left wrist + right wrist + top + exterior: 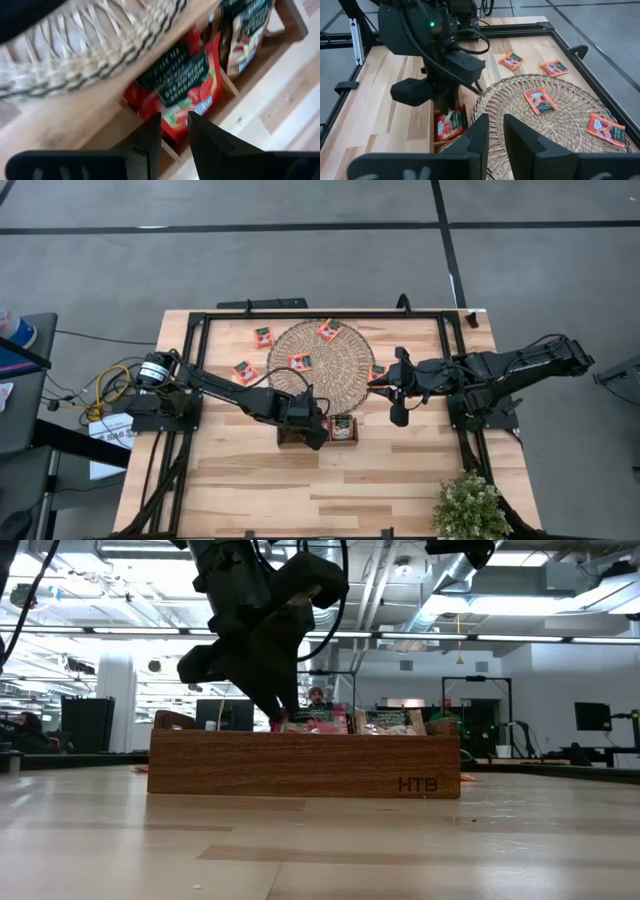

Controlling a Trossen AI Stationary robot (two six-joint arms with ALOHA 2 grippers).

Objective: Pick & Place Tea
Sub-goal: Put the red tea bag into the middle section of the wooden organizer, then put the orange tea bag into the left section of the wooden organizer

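A brown wooden tray [289, 436] [300, 765] sits on the table just near of the round woven mat [322, 378]. My left gripper [318, 437] [174, 122] points down into the tray, open by a narrow gap, over a red tea sachet [186, 95] [451, 125] leaning in a compartment. More sachets [245, 30] [343, 428] stand in the neighbouring compartment. Loose sachets lie on the mat [300, 362] [328, 330] [377, 372] and on the wood left of it [244, 372] [263, 336]. My right gripper [399, 418] [496, 125] waits, shut, beside the mat's right rim. My left gripper comes from above, slanting down into the tray. Its fingertips [150, 125] stand on either side of the red sachet's near edge [173, 131]. The sachet shows its broad face and rests in the compartment; whether the fingers touch it I cannot tell.
A black metal frame [320, 313] runs round the work area. A potted plant [468, 505] stands at the table's near right corner. Bare wood lies near of the tray. A person [316, 695] shows far back in the room.
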